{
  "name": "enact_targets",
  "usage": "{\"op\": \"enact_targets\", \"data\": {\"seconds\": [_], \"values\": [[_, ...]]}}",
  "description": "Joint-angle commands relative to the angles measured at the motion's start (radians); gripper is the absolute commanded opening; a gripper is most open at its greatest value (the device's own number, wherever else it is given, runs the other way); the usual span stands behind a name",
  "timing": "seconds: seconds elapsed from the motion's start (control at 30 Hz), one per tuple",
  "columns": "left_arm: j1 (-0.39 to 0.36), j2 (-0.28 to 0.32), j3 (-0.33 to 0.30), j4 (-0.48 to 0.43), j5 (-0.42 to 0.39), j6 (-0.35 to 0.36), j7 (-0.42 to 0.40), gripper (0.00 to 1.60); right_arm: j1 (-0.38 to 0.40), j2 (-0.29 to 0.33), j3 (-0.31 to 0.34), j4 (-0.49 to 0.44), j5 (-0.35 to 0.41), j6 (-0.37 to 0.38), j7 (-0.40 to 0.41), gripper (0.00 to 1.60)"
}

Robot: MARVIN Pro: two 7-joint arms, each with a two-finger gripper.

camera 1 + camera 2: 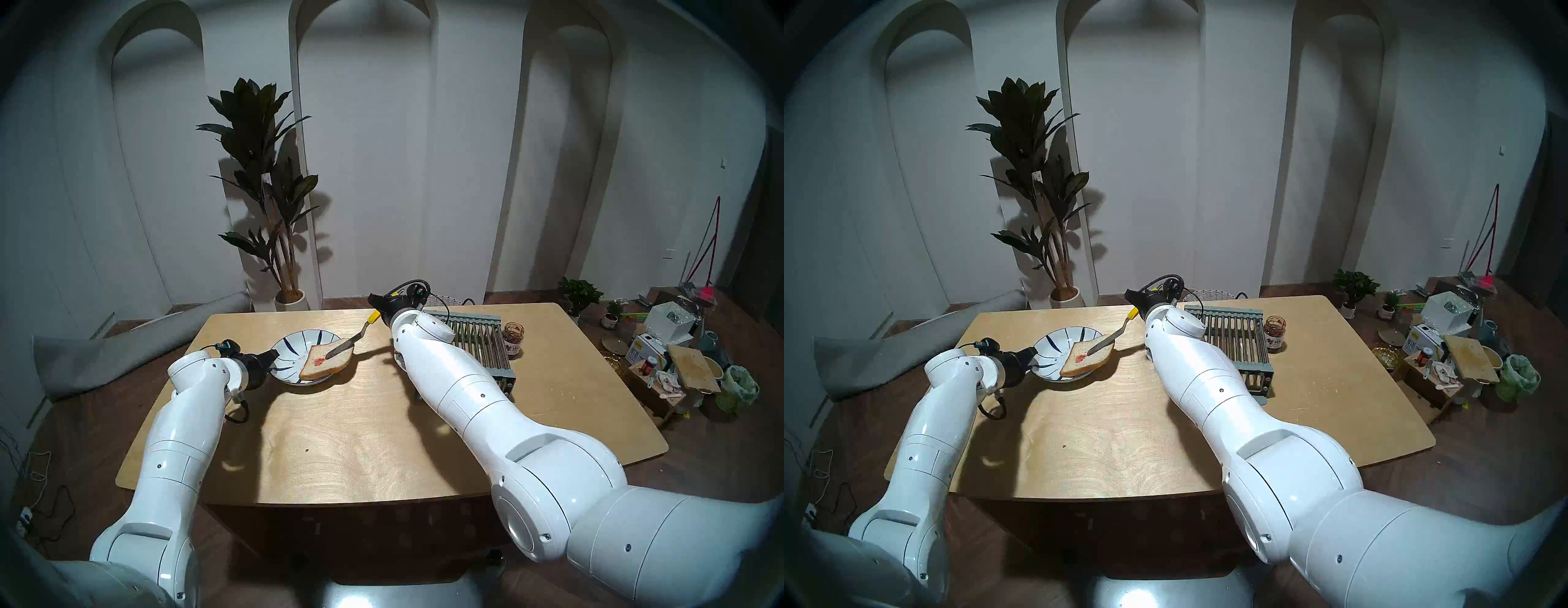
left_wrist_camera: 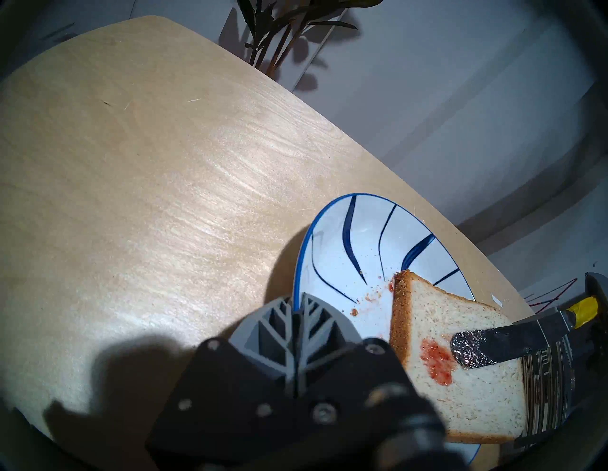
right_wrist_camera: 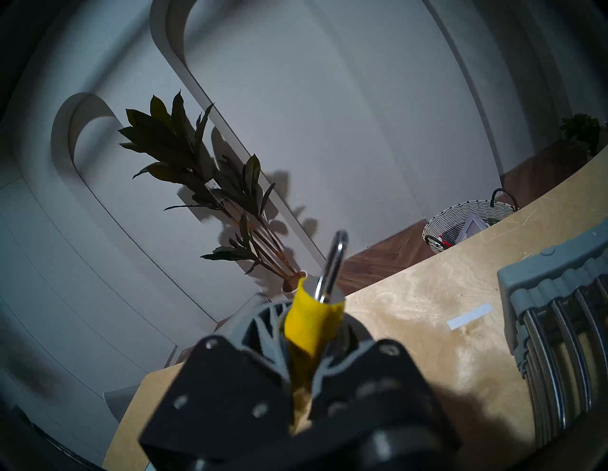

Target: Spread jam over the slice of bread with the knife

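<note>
The slice of bread [image 1: 326, 363] lies on a white plate with blue stripes [image 1: 292, 344] and overhangs its right rim. A small red patch of jam [image 2: 436, 360] sits on the bread [image 2: 477, 388]. My right gripper [image 1: 377, 312] is shut on the yellow handle [image 3: 309, 325] of the knife [image 1: 345, 344]. The blade [image 2: 493, 348] rests its smeared tip on the bread beside the patch. My left gripper [image 2: 296, 302] is shut on the plate's left rim [image 2: 304, 263]. The jam jar [image 1: 513, 337] stands at the far right of the table.
A grey slatted rack [image 1: 479, 344] lies between my right arm and the jar. A wicker basket [image 3: 467, 227] and a potted plant [image 1: 271, 204] stand behind the table. Clutter covers the floor at the right [image 1: 679, 361]. Crumbs and jam smears lie on the plate.
</note>
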Motion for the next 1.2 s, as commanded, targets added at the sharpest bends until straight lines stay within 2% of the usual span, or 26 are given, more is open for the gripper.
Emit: {"op": "enact_targets", "data": {"seconds": [0.0, 0.53, 0.6, 0.7, 0.93, 1.17], "values": [[0.003, -0.002, -0.001, -0.008, 0.001, 0.0, 0.008, 0.0, 0.044, 0.013, 0.011, -0.036, -0.002, -0.018, 0.012, 0.0], [0.014, -0.012, 0.004, -0.029, 0.001, -0.009, 0.022, 0.0, 0.069, 0.047, 0.06, -0.149, 0.005, -0.008, 0.018, 0.0], [0.016, -0.014, 0.007, -0.038, 0.004, -0.011, 0.026, 0.0, 0.072, 0.039, 0.067, -0.18, 0.007, -0.001, 0.0, 0.0], [0.016, -0.018, 0.009, -0.05, 0.004, -0.013, 0.029, 0.0, 0.096, 0.015, 0.044, -0.219, -0.025, -0.006, -0.038, 0.0], [0.018, -0.025, 0.013, -0.058, 0.009, -0.02, 0.044, 0.0, 0.115, -0.04, 0.016, -0.297, -0.014, -0.032, -0.001, 0.0], [0.022, -0.033, 0.02, -0.068, 0.015, -0.025, 0.057, 0.0, 0.082, -0.05, -0.003, -0.378, -0.011, -0.032, 0.005, 0.0]]}}
